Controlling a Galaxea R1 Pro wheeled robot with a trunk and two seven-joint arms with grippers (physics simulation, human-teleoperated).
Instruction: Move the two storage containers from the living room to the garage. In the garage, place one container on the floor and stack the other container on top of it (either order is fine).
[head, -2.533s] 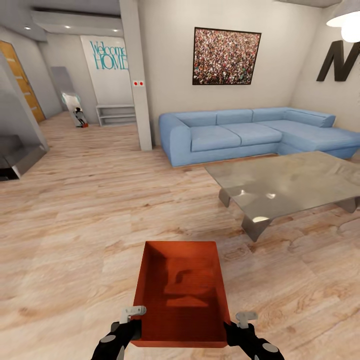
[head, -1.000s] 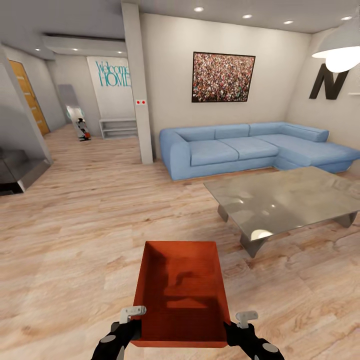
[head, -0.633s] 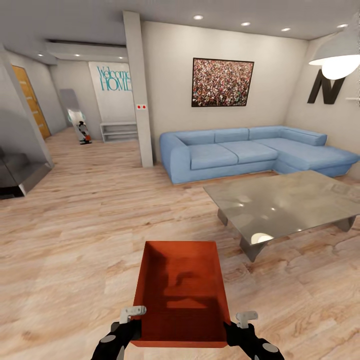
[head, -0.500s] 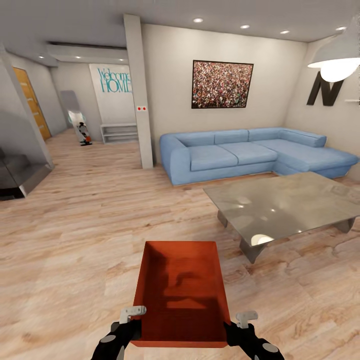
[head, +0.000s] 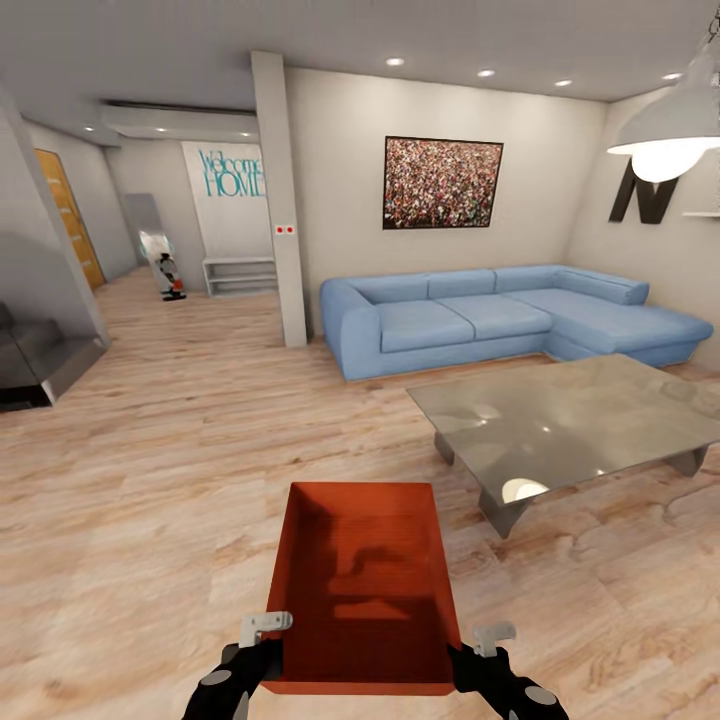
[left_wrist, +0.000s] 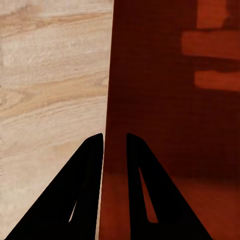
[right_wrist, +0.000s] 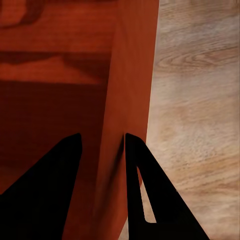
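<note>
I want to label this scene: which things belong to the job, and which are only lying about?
Job: bin, left gripper, right gripper, each clamped on a side wall.
Not job: sofa, coffee table, picture, lamp.

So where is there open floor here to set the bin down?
Widest bare planks lie left of the bin, toward the pillar. A narrower strip runs between sofa and coffee table. The table crowds the right.
</note>
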